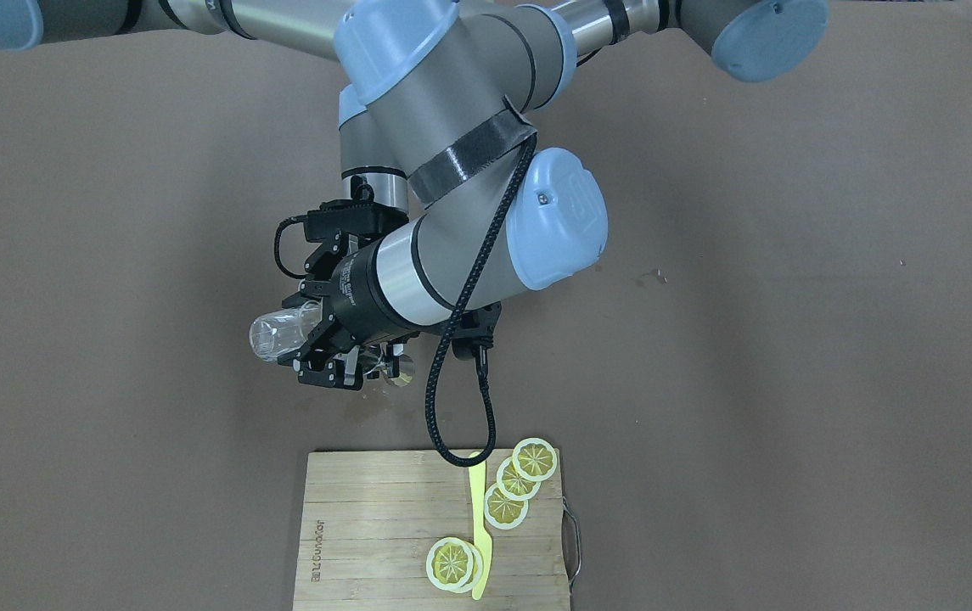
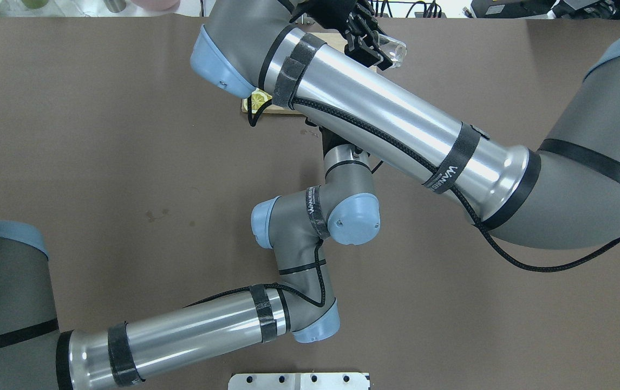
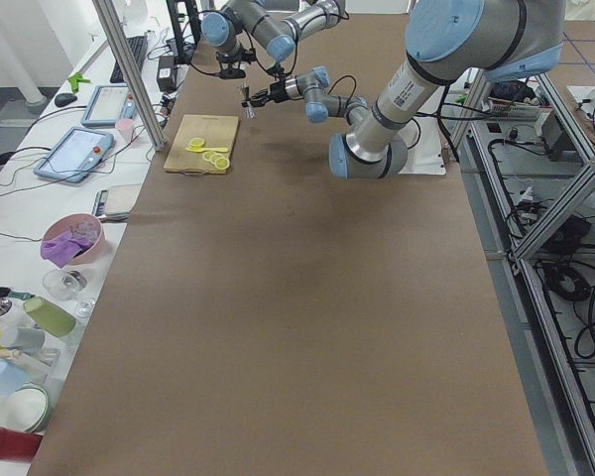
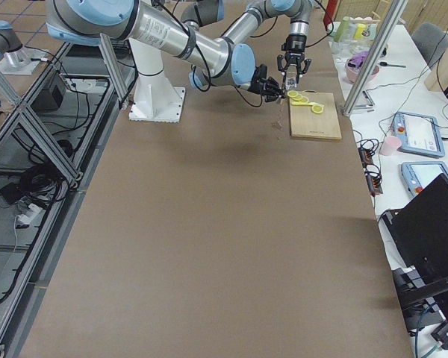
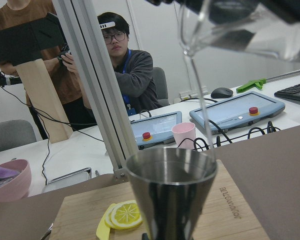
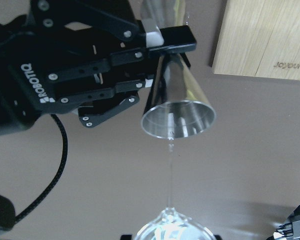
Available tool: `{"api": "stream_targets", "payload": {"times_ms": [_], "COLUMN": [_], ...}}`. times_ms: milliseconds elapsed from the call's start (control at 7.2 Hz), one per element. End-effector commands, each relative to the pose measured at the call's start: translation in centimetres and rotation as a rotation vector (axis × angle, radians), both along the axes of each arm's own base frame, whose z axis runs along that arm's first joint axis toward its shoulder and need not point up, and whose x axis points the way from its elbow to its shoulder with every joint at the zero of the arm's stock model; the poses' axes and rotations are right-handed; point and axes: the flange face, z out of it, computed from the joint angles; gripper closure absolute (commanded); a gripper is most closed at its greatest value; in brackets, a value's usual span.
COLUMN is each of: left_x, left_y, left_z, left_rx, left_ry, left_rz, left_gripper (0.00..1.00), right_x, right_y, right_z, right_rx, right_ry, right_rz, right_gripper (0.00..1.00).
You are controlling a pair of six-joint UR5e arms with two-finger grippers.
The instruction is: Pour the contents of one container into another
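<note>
The one container, a clear glass cup (image 1: 278, 337), lies tipped on its side in the air with my right gripper (image 2: 376, 51) shut on it. A thin stream (image 6: 171, 175) falls from the cup's rim (image 6: 172, 227) into another container, the metal jigger (image 6: 179, 112). The jigger stands upright with its dark mouth up, just below the cup (image 5: 230, 30). My left gripper (image 6: 157, 55) is shut on the jigger's narrow waist. In the left wrist view the jigger (image 5: 172, 195) fills the foreground. Both hang above the brown table, close to the board.
A wooden cutting board (image 1: 367, 526) with lemon slices (image 1: 519, 484) and a yellow knife (image 1: 479, 526) lies just beyond the grippers. The two arms cross, the right forearm (image 2: 396, 114) above the left wrist (image 2: 342, 211). People are at a side desk (image 5: 130, 75).
</note>
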Motion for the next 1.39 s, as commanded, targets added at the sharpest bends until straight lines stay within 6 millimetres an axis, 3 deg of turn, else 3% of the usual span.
{"api": "stream_targets", "payload": {"times_ms": [0,556,694,1111,1250], "left_x": [0.0,0.2,0.2,0.3,0.2], "left_y": [0.0,-0.1,0.0,0.1,0.0], "left_z": [0.0,-0.5,-0.7,-0.7,-0.7], "left_rx": [0.001,0.002,0.003,0.004,0.004], "left_ry": [-0.002,-0.002,-0.001,-0.001,-0.001], "left_rz": [-0.001,-0.003,-0.003,-0.003,-0.005], "left_gripper": [1.0,1.0,1.0,1.0,1.0], "right_x": [-0.3,-0.3,1.6,5.8,8.6], "right_y": [0.3,0.2,-1.2,-3.1,-3.6], "right_z": [-0.6,-0.1,1.3,2.3,3.5], "right_rx": [0.004,0.009,0.025,0.042,0.052], "right_ry": [-0.006,-0.013,-0.048,-0.18,-0.226], "right_rz": [-0.005,0.002,0.031,0.098,0.129], "right_gripper": [1.0,1.0,1.0,1.0,1.0]}}
